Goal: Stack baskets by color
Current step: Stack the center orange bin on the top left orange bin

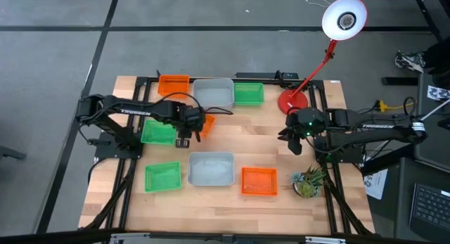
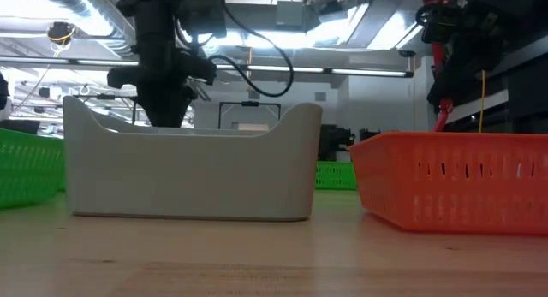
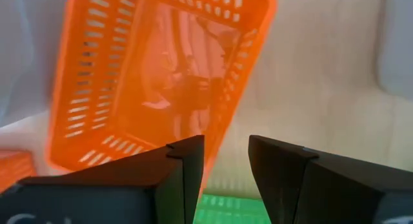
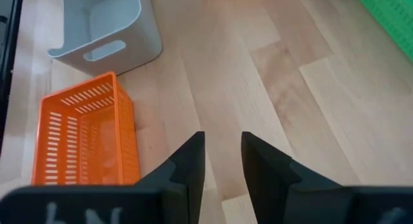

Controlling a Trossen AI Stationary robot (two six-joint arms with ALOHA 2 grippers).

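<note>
Baskets sit flat on the wooden table. In the far row are an orange (image 1: pixel 174 84), a grey-white (image 1: pixel 213 91) and a green one (image 1: pixel 248 94). In the near row are a green (image 1: pixel 162 176), a grey-white (image 1: pixel 211 168) and an orange one (image 1: pixel 259 181). Another green basket (image 1: pixel 158 131) lies at the left. A further orange basket (image 1: pixel 205 124) stands tilted beside my left gripper (image 1: pixel 184 138), which points down, open. My right gripper (image 1: pixel 295 142) hangs open over bare wood at the right, with nothing between its fingers. My left gripper's fingers point down beside the tilted orange basket. The basket's long rim (image 3: pixel 219 137) runs down next to the inner edge of one finger (image 3: pixel 187 172). The gap between the fingers shows only a strip of that rim, wood and green mesh. I cannot tell whether that finger touches the rim.
A red desk lamp's round base (image 1: pixel 293 101) stands at the far right, and its white head (image 1: pixel 344 19) reaches beyond the table. A small potted plant (image 1: pixel 309 182) sits at the near right corner. Bare wood lies between the two rows, right of centre (image 1: pixel 253 135).
</note>
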